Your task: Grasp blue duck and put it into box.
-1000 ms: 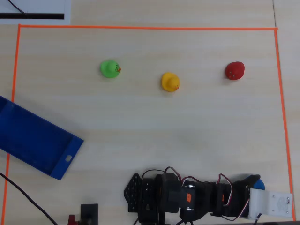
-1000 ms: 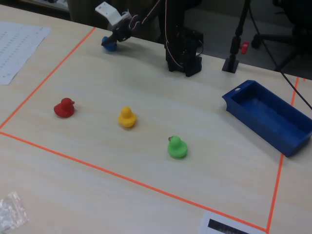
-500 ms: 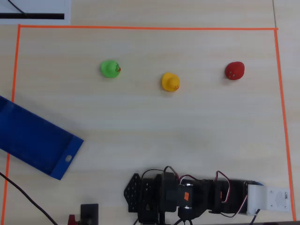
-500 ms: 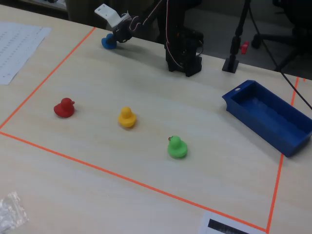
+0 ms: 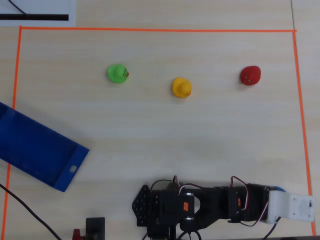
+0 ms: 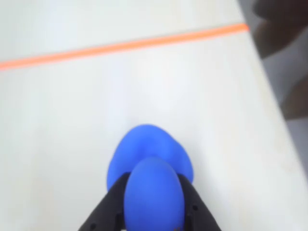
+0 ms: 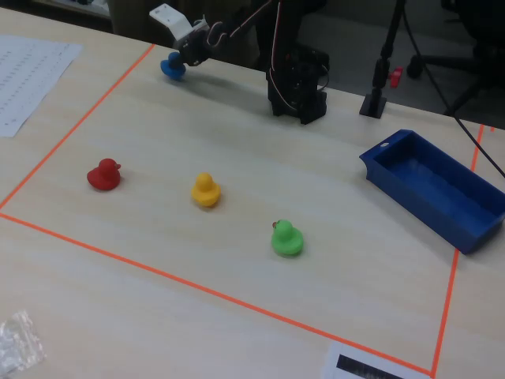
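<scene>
In the wrist view my gripper is shut on the blue duck. Its black fingers press the duck from both sides, over pale table. In the fixed view the gripper holds the blue duck at the far left corner, at or just above the table beside the orange tape. In the overhead view only a blue sliver of the duck shows, under the white wrist housing at the bottom right. The dark-blue box lies at the left edge there and at the right in the fixed view.
A green duck, a yellow duck and a red duck stand in a row mid-table. Orange tape frames the work area. The arm's base stands at the table's far edge. Papers lie outside the tape.
</scene>
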`<action>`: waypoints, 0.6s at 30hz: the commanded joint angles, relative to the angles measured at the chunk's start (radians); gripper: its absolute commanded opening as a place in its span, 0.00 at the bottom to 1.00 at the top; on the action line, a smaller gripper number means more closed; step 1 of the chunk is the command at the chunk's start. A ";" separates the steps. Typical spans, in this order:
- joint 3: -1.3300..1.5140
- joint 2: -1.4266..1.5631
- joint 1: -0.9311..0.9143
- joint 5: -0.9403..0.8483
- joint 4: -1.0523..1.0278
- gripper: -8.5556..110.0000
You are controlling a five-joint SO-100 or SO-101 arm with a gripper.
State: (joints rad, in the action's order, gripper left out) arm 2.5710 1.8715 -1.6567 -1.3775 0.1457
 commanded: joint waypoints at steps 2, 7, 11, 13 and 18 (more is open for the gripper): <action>-0.207 0.236 0.160 0.196 -0.362 0.07; -0.373 0.446 0.456 0.365 -0.723 0.07; -0.500 0.566 0.815 0.499 -1.106 0.07; -0.560 0.606 1.045 0.580 -1.282 0.07; -0.643 0.581 1.686 0.815 -1.503 0.07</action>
State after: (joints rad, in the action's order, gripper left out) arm 2.0003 2.4590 -0.5446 -0.7164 -1.1796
